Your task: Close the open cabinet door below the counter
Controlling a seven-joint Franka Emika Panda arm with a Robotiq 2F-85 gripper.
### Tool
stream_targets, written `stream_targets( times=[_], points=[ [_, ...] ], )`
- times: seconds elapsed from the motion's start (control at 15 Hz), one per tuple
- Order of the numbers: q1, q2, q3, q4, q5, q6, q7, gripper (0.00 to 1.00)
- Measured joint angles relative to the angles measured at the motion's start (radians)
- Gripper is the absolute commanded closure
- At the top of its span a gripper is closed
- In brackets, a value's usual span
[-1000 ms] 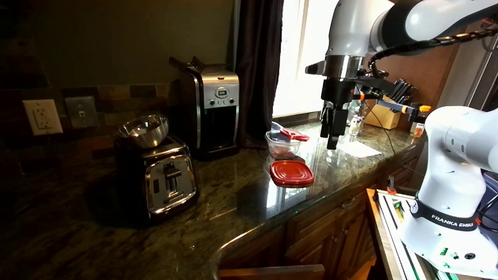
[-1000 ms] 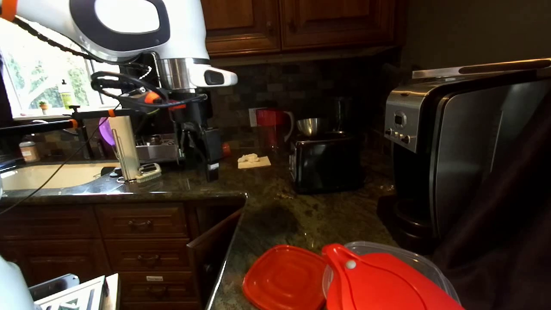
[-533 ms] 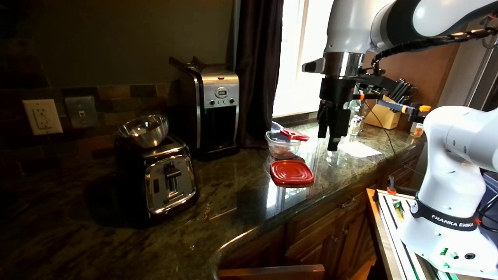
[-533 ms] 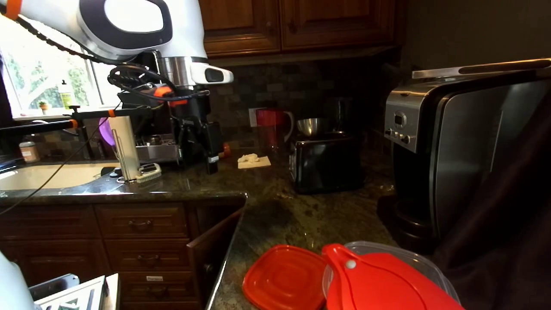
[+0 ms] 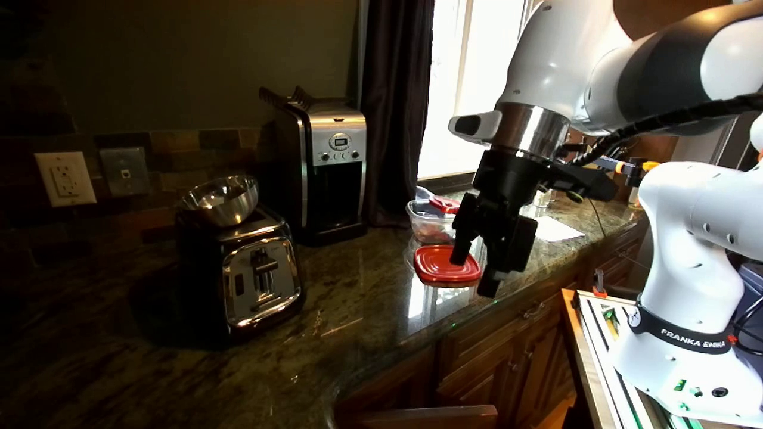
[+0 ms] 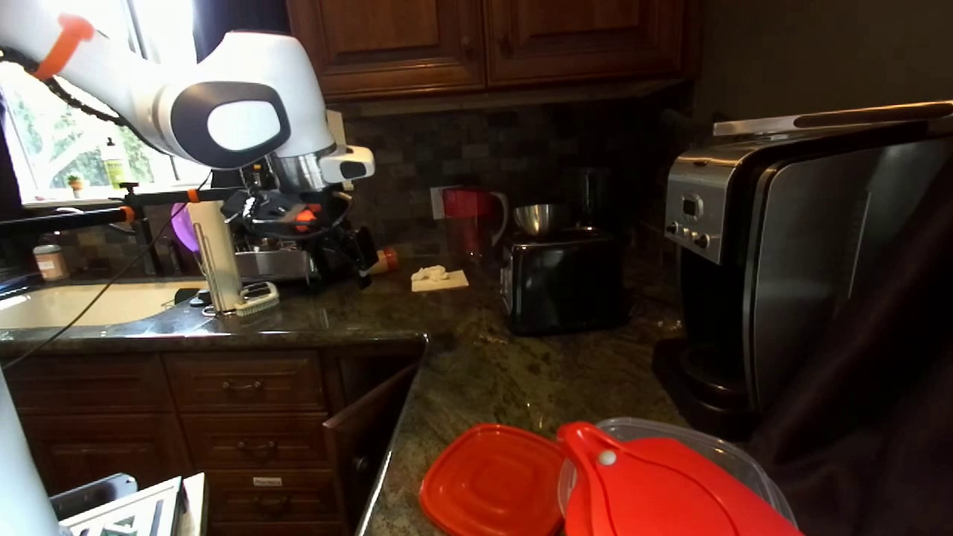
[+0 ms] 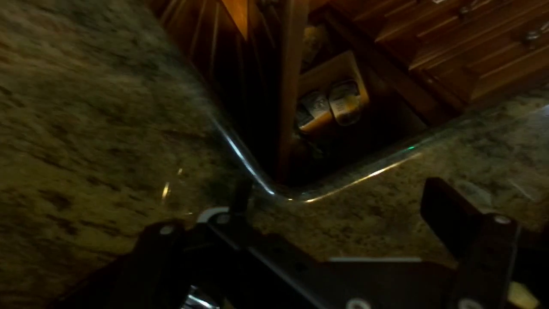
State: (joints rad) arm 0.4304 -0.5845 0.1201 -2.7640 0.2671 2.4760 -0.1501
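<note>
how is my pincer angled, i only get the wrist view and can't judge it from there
Observer: Not straight down. In an exterior view the pincer leans, slanting down toward the lower left of the picture.
Operator: ok and is it touching the open door
Observer: No, both exterior views show clear space between the two.
Operator: good, what stands on the counter outside my picture
Observer: A toaster, among other things.
</note>
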Motion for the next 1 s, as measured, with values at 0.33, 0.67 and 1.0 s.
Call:
stream_targets(
  times=[0.33,0.67,1.0],
  points=[
    [0.158,0.197,-0.03,0.0,0.216,0.077,-0.136,0.0],
    [0.17,0.341,-0.049,0.0,0.318,-0.01,-0.235,0.0],
    [0.103,0.368,-0.008,0.005,0.318,0.007,-0.181,0.0]
  ],
)
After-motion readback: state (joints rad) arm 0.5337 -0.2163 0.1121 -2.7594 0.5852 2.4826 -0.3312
